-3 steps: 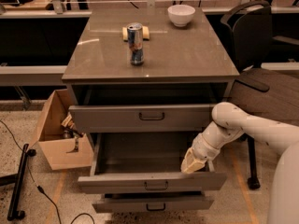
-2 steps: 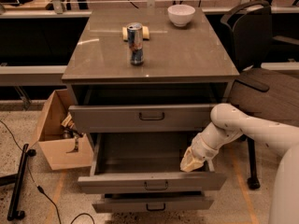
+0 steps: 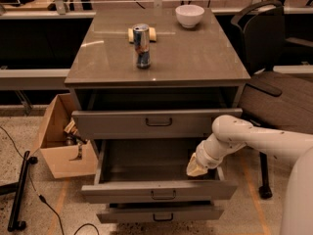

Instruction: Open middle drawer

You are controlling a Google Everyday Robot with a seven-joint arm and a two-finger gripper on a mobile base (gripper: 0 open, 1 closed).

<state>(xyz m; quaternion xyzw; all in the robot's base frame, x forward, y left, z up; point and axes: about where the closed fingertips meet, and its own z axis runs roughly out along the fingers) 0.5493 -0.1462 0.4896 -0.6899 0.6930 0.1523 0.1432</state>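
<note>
The middle drawer point(image 3: 159, 191) of the grey-brown cabinet stands pulled well out, its inside bare and its dark bar handle point(image 3: 163, 196) facing me. My gripper point(image 3: 195, 167) hangs at the end of the white arm coming from the right, inside the drawer at its right side, just behind the front panel. The top drawer point(image 3: 156, 122) is pulled out a little. The bottom drawer point(image 3: 161, 213) sticks out slightly below.
A drink can point(image 3: 142, 46), a white bowl point(image 3: 190, 15) and a small tan object point(image 3: 142, 34) sit on the cabinet top. An open cardboard box point(image 3: 61, 136) stands on the floor at the left. A dark office chair point(image 3: 274, 67) stands at the right. A black stand point(image 3: 19, 190) lies on the floor.
The gripper has stayed at the right side of the open middle drawer, shifting only slightly. The drawers have not visibly moved.
</note>
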